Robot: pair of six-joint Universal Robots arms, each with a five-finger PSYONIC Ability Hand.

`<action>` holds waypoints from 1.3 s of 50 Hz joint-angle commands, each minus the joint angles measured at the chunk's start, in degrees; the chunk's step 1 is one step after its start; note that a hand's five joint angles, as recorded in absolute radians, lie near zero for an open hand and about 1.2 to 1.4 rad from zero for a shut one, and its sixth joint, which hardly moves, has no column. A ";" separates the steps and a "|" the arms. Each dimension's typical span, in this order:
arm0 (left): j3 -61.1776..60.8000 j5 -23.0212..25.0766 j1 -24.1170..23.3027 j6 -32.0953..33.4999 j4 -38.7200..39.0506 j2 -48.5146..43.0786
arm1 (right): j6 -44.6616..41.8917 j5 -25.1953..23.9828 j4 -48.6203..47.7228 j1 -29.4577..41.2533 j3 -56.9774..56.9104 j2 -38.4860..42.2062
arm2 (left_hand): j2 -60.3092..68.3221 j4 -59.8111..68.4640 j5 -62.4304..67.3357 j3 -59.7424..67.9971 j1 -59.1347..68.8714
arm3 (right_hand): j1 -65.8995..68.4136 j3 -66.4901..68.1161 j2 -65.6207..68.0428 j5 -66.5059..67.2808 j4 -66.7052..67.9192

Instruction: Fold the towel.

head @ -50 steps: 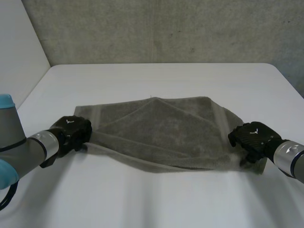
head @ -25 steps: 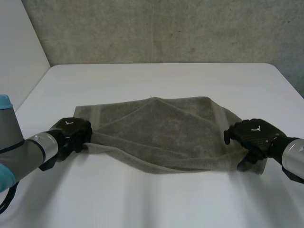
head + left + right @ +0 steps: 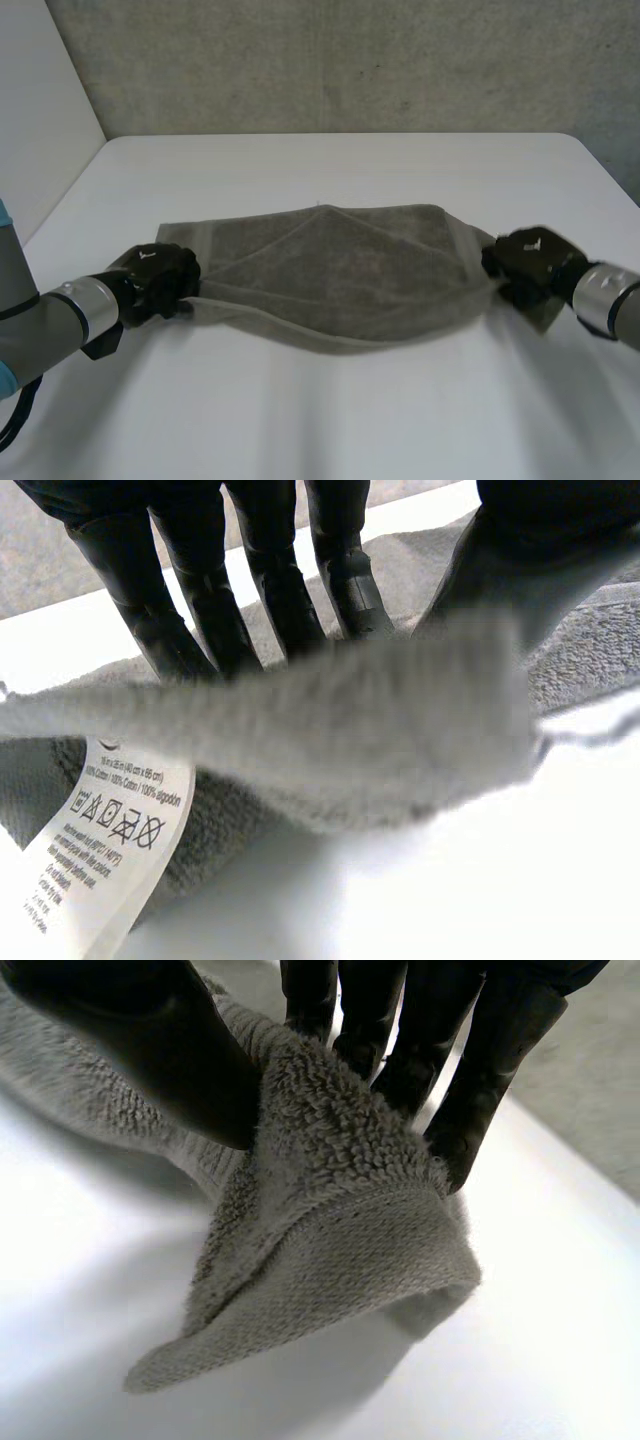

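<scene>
right robot hand point(image 3: 535, 262) farther forward with towel point(image 3: 340, 270)

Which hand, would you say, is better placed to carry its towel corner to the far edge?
Left, marginally. Both pinch near corners of the towel, but the left hand sits straight before the far left corner; the right hand lies outboard of its far corner, so would also travel inward.

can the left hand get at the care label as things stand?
Probably not. The left hand is pinching an edge of the towel, and the label hangs under that lifted edge. It would likely have to let go first.
</scene>
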 commanded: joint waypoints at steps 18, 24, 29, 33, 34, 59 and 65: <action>-0.03 0.51 1.37 -4.66 3.49 -0.11 | 15.23 15.08 40.10 9.96 -66.78 39.83 | 2.59 2.48 1.75 1.32 2.56 | -55.35 -55.74 -56.11 -56.68 -56.32; -0.03 0.51 1.45 -4.93 3.49 -0.02 | 16.37 10.00 39.40 9.96 -61.02 32.22 | 2.59 2.48 1.75 1.32 2.56 | -55.21 -55.60 -55.97 -56.54 -56.18; -0.03 0.51 1.98 -4.93 3.58 0.07 | 15.50 5.07 33.45 8.90 -48.47 19.92 | 2.59 2.48 1.75 1.32 2.56 | -54.86 -55.26 -55.63 -56.20 -55.84; -0.03 0.51 1.98 -5.01 3.58 0.07 | 14.53 4.88 28.15 8.55 -39.90 13.29 | 2.59 2.48 1.75 1.32 2.56 | -54.86 -55.26 -55.63 -56.20 -55.84; -0.03 0.51 1.98 -5.01 3.58 0.07 | 12.96 4.88 25.89 8.46 -35.72 10.59 | 2.59 2.48 1.75 1.32 2.56 | -54.70 -55.09 -55.46 -56.03 -55.67; -0.38 0.51 2.25 -5.10 3.58 0.15 | -13.51 5.06 -2.61 3.81 9.92 -7.89 | 2.59 2.48 1.75 1.32 2.56 | -49.15 -49.54 -49.91 -50.48 -50.12; -0.56 0.51 2.25 -5.01 3.58 0.15 | -14.74 1.90 -2.96 1.35 15.02 -11.14 | 2.59 2.48 1.75 1.32 2.56 | -48.81 -49.20 -49.57 -50.14 -49.78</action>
